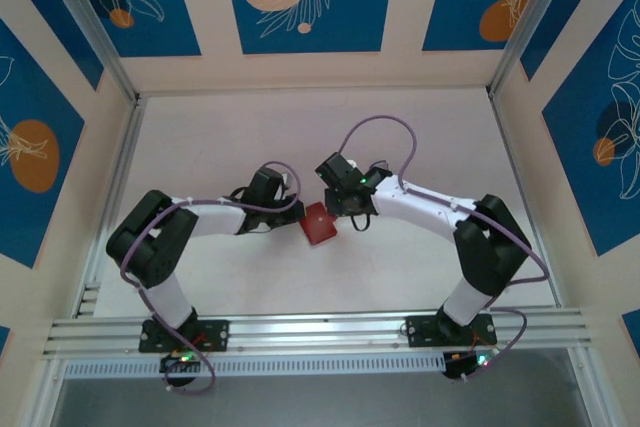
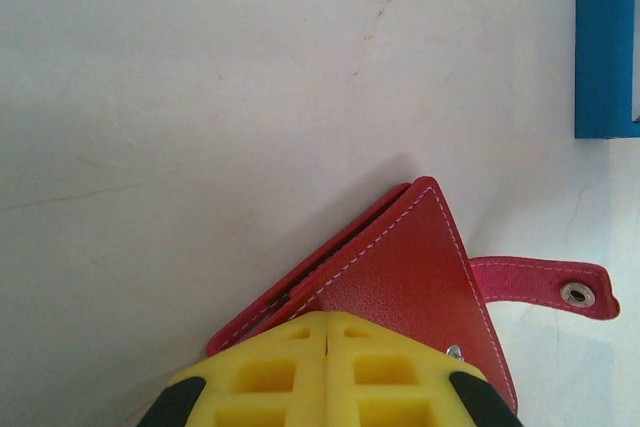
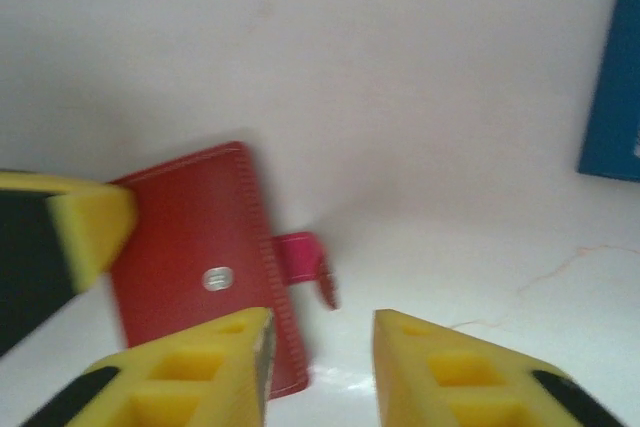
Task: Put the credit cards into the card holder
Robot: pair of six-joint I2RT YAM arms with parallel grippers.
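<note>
The card holder, a red wallet, lies mid-table between both arms. In the left wrist view the card holder sits cornerwise, its cover slightly raised, and its strap with a snap sticks out to the right. My left gripper is shut, with its yellow fingertips resting on the wallet's near part. In the right wrist view the card holder shows its silver snap. My right gripper is open just in front of the strap, its left finger over the wallet's corner. The credit cards are out of view.
The left gripper's finger touches the wallet's left side in the right wrist view. Blue wall panels stand beyond the pale table. An aluminium rail runs along the near edge.
</note>
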